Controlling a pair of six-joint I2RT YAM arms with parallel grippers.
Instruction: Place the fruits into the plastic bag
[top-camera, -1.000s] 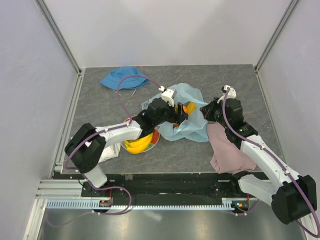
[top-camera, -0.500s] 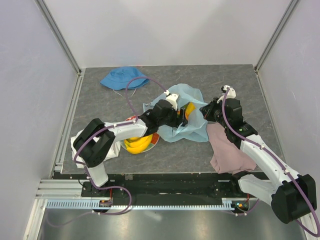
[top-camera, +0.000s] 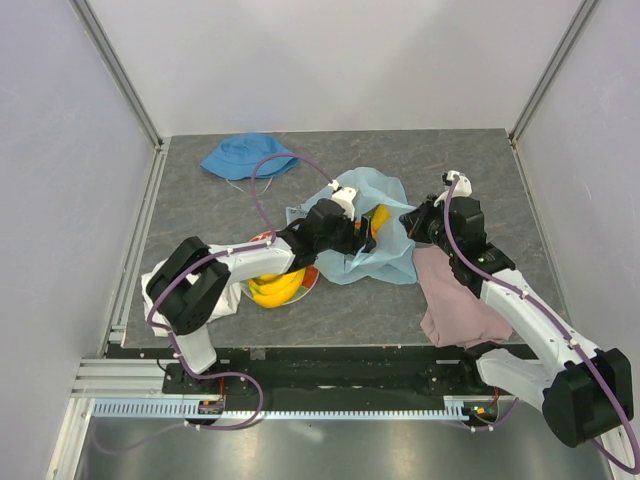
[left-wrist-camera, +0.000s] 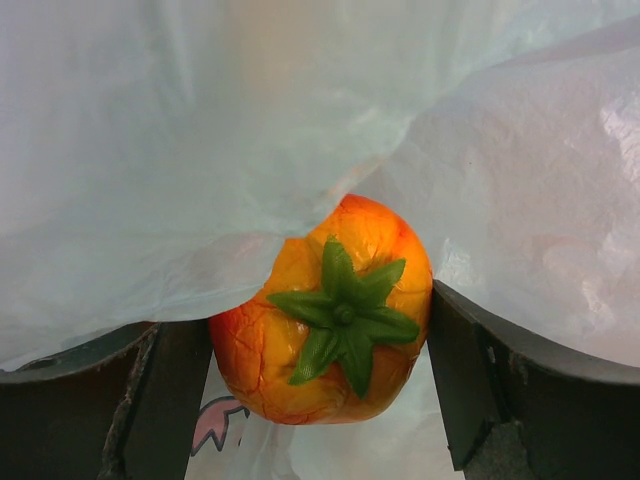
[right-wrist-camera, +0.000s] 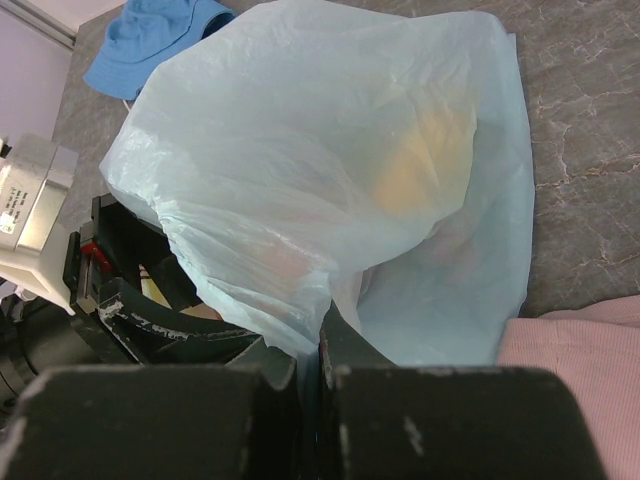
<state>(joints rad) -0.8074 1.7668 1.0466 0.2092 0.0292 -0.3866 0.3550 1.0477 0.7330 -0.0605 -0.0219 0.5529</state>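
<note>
Overhead, a grey marbled tabletop (top-camera: 200, 215) sits inside an enclosure of pale walls (top-camera: 330, 60) with aluminium frame posts (top-camera: 117, 70) in the far corners. A blue bucket hat (top-camera: 247, 157) lies at the upper left of the tabletop, and a pink cloth (top-camera: 455, 300) is spread at the lower right, under the right arm.

The light-blue plastic bag (top-camera: 385, 200) lies crumpled near the centre of the frame, between the two arms. Its film is thin and translucent. In the right wrist view a yellow-orange patch shows blurrily through it, and in the left wrist view a bit of pink print sits at the lower edge.

The left gripper (left-wrist-camera: 320, 410) reaches into the bag's mouth. Its fingers (left-wrist-camera: 150, 400) are spread wide, one against each flank of an orange-red fruit (left-wrist-camera: 325, 310). The fruit is glossy, with a green star-shaped calyx facing the camera, and the bag's film surrounds it.

The right gripper (right-wrist-camera: 308, 375) is pressed together on a fold of the bag's edge, at the bag's right side in the overhead view.

Yellow bananas (top-camera: 272, 290) rest on a red-rimmed plate (top-camera: 314, 274) at the lower left of centre, outside the bag and partly hidden by the left arm.
</note>
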